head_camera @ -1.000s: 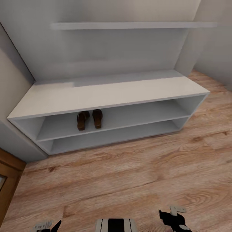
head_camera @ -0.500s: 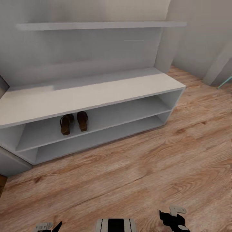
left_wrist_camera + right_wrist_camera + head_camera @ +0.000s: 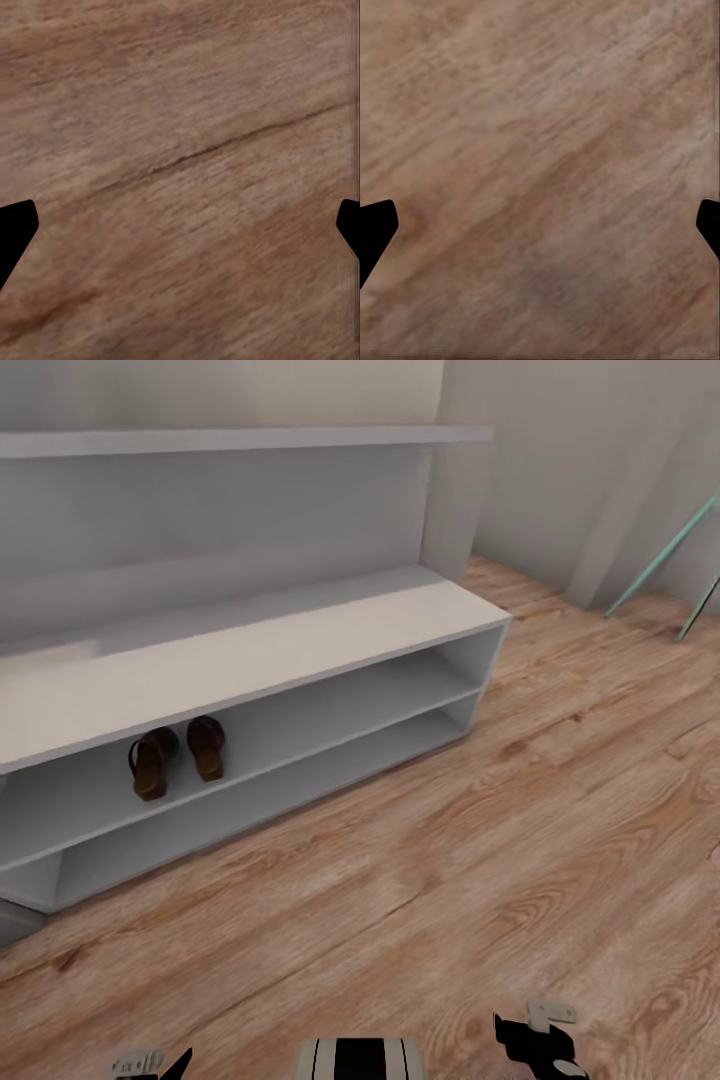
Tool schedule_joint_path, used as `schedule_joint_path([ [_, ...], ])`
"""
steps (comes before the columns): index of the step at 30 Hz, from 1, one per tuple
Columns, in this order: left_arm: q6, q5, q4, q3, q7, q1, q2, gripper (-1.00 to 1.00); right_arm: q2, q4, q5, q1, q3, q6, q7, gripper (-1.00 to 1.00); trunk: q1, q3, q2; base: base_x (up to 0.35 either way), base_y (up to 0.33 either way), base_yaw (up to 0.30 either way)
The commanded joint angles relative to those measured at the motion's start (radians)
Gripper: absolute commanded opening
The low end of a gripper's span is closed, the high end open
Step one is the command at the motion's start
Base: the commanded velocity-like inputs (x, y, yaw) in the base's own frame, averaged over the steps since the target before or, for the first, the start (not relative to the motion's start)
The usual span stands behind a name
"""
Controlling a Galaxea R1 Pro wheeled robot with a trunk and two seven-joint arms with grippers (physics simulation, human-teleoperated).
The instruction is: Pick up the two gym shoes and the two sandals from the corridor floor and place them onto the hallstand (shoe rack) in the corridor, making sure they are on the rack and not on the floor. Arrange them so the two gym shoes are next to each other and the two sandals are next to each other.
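Head view: sandals (image 3: 177, 755) paired on hallstand (image 3: 250, 650) shelf; corridor floor (image 3: 450, 880) open.

Even, diffuse light is spread over the scene, with no glare. Soft shadow is cast inside the open shelves of the hallstand (image 3: 300, 660). The corridor floor (image 3: 480, 880) is rendered slightly soft, and its grain is blurred in both wrist views.
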State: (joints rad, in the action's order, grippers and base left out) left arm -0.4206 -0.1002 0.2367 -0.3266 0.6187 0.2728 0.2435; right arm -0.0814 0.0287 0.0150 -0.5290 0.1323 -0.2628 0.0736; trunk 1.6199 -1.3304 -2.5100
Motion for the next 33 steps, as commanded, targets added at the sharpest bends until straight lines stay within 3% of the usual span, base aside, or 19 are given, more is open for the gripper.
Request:
schedule_joint_path([
  [1,0.002,-0.010,-0.001,0.000,0.008,0.000,0.000,1.00,0.000,-0.001,0.002,0.000,0.006,-0.008,0.000,1.00,0.000,-0.001,0.000,0.000,0.000,-0.288],
  [4,0.001,-0.010,-0.002,0.000,0.007,0.000,0.000,1.00,-0.001,-0.001,0.002,0.005,0.006,-0.028,0.000,1.00,0.000,-0.001,0.000,0.000,0.000,-0.288],
  [6,0.000,-0.010,-0.001,0.000,0.007,0.000,0.000,1.00,-0.001,-0.002,0.002,0.020,0.006,-0.126,0.000,1.00,0.000,-0.001,0.000,0.000,0.000,-0.288],
  [13,0.000,-0.010,-0.001,0.000,0.007,0.000,0.000,1.00,-0.001,-0.002,0.003,0.041,0.006,-0.224,0.000,1.00,0.000,-0.001,0.000,0.000,0.000,-0.288],
  [33,0.000,-0.010,-0.002,0.000,0.006,0.000,0.000,1.00,0.000,-0.003,0.003,0.046,0.006,-0.243,0.001,1.00,0.000,-0.001,0.000,0.000,0.000,-0.288],
])
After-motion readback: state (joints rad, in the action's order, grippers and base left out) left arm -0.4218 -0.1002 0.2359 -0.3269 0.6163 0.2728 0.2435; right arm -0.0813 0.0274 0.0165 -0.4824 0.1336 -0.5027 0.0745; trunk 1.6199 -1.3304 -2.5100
